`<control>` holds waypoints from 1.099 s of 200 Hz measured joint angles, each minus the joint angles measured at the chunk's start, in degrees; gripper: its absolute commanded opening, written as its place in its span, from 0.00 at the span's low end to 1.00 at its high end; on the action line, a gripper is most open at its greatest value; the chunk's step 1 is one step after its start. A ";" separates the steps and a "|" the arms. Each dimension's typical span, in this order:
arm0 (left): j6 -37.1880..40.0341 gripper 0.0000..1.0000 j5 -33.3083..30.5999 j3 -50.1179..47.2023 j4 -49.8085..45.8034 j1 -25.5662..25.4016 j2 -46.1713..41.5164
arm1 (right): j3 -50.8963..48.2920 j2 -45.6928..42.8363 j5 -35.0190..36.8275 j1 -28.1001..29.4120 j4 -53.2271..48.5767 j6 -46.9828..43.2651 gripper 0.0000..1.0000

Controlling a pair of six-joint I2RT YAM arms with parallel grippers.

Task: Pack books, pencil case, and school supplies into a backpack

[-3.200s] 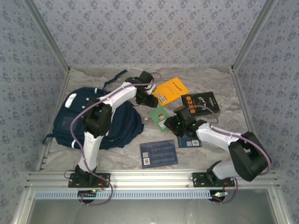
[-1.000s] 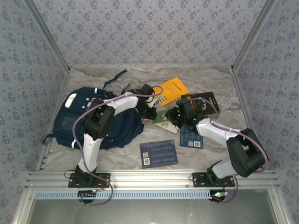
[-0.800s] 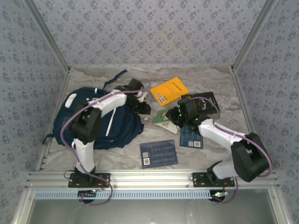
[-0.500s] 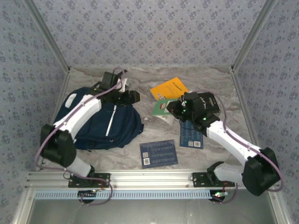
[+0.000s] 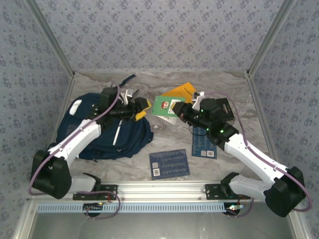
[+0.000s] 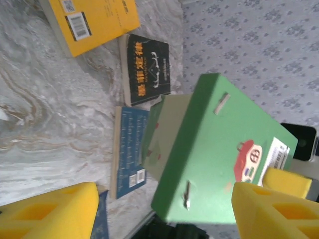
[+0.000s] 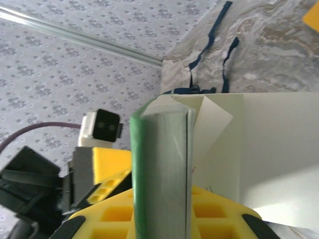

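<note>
My right gripper (image 5: 178, 109) is shut on the small green pack (image 5: 164, 105), holding it up off the table; its edge stands between the yellow pads (image 7: 162, 199). My left gripper (image 5: 143, 108) reaches over the navy backpack (image 5: 94, 134) and stands open, with the green pack (image 6: 219, 154) just ahead of its wide-apart pads (image 6: 159, 219). The orange book (image 5: 187, 92) and the black book (image 5: 223, 107) lie behind, partly covered. Two dark blue books (image 5: 169, 163) (image 5: 203, 144) lie flat nearer the front. The pencil case and the white packet are out of view.
Patterned walls and a metal frame (image 5: 159, 191) close in the marbled table (image 5: 149, 144). Loose blue backpack straps (image 5: 122, 82) trail toward the back wall. Bare tabletop lies between the backpack and the nearer blue book.
The right gripper has raised the green pack off the table and carried it back and left. The left arm has drawn back over the backpack and now points at the pack.
</note>
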 measured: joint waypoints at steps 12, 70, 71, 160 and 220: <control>-1.97 0.69 0.37 -0.94 2.36 -0.90 0.04 | -0.31 0.00 0.04 0.61 1.66 0.63 0.06; -8.52 0.58 0.35 -2.38 14.01 -3.43 0.02 | -2.78 0.72 0.55 2.14 8.50 3.96 0.06; -8.68 0.58 0.33 -2.40 14.08 -3.43 0.02 | -2.89 0.76 0.57 2.14 8.74 4.15 0.06; -14.14 0.18 -2.03 -4.52 22.38 -3.32 -1.16 | -5.44 1.79 2.03 2.16 15.34 9.73 0.19; -11.34 0.10 -3.02 -3.34 17.73 -3.37 -5.07 | -5.77 0.42 3.17 2.89 9.44 5.38 0.77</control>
